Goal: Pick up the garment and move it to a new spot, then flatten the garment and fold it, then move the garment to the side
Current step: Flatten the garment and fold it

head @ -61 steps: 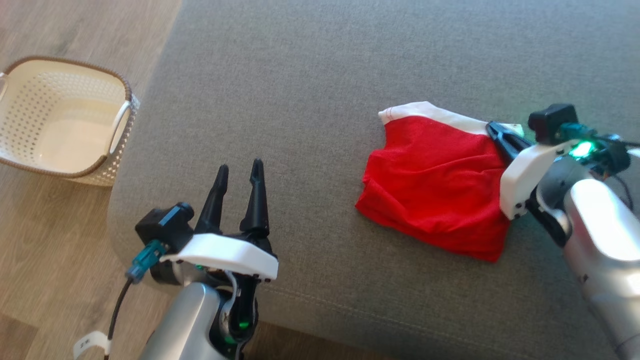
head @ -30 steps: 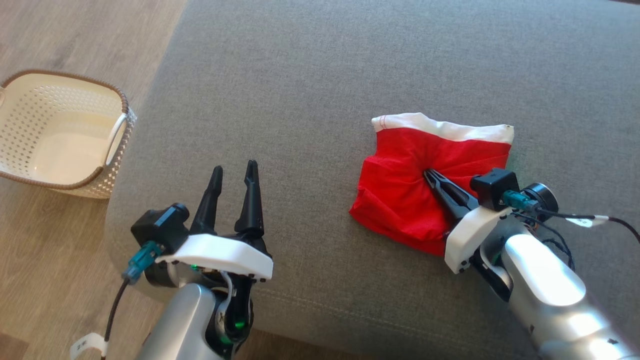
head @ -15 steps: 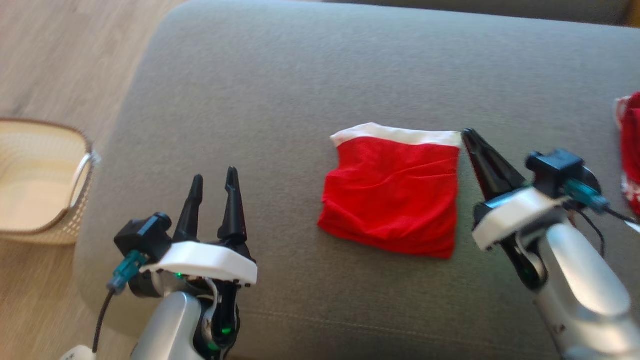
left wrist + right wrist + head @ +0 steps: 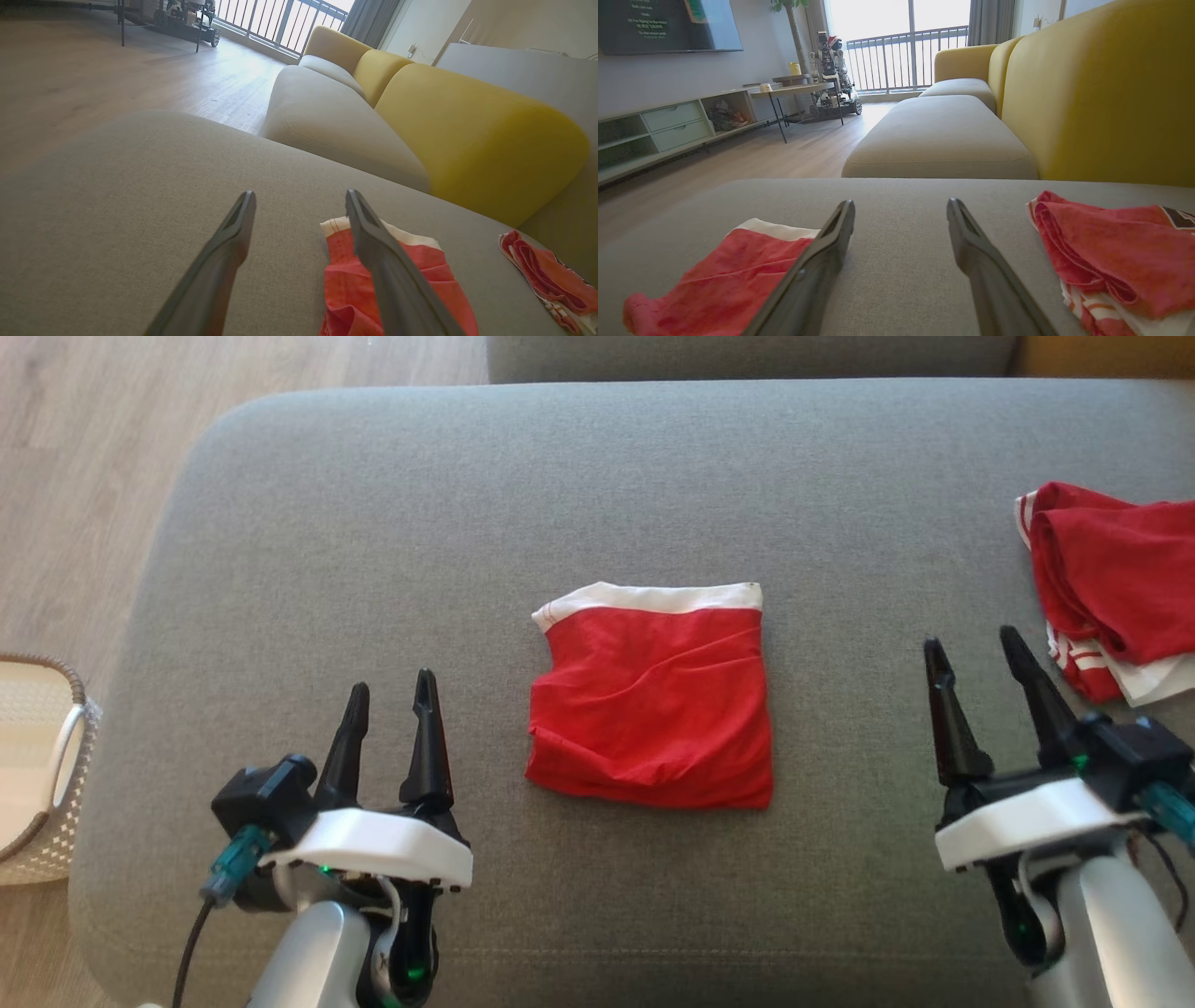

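A folded red garment (image 4: 653, 705) with a white waistband along its far edge lies flat in the middle of the grey sofa seat (image 4: 373, 523). It also appears in the left wrist view as the garment (image 4: 341, 280) and in the right wrist view as the garment (image 4: 719, 280). My left gripper (image 4: 392, 700) hovers open at the garment's left, holding nothing. To the garment's right my right gripper (image 4: 971, 658) stands open and apart from the cloth. The left gripper (image 4: 301, 200) and right gripper (image 4: 901, 210) each show spread fingers in their own views.
Another pile of red and white clothing (image 4: 1111, 579) lies at the seat's right edge, close to my right gripper. A cream perforated basket (image 4: 37, 775) stands on the wooden floor at the left. A yellow sofa back (image 4: 1101, 84) rises behind.
My right gripper let go of the garment, drew back to the right and opened. The camera swung, so the garment now sits centred and the second pile has come into view.
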Robot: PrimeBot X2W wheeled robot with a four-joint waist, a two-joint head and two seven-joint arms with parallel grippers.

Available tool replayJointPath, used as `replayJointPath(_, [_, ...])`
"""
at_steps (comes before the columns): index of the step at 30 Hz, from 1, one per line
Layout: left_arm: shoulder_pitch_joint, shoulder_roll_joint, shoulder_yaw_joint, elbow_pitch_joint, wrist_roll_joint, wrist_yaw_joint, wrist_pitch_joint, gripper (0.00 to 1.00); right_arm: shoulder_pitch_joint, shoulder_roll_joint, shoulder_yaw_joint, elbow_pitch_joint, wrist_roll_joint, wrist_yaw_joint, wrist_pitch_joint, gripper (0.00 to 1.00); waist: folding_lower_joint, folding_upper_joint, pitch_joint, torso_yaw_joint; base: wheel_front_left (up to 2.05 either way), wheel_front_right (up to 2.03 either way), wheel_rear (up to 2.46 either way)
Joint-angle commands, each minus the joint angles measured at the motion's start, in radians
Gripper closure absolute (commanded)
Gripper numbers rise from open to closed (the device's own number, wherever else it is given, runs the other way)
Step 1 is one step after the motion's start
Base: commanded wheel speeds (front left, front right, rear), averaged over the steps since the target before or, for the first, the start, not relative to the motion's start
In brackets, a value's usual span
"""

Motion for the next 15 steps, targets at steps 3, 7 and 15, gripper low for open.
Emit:
replayJointPath(3, [-0.015,0.008,0.026,-0.037,0.029,0.008,-0.012,0.0,0.025,0.034,-0.021,-0.055,-0.018,0.0,-0.009,0.0,0.0,0.0,-0.002,-0.007,0.0,0.0,0.0])
replayJointPath(7, [-0.004,0.008,0.011,-0.058,0.093,0.02,-0.012,0.0,0.038,0.048,-0.027,-0.056,-0.033,0.0,-0.009,0.0,0.0,0.0,-0.003,-0.01,0.0,0.0,0.0])
replayJointPath(15, [0.006,0.008,-0.011,-0.062,0.088,0.028,-0.012,0.0,0.03,0.056,-0.046,-0.064,-0.047,0.0,-0.009,0.0,0.0,0.0,0.001,-0.003,0.0,0.0,0.0])
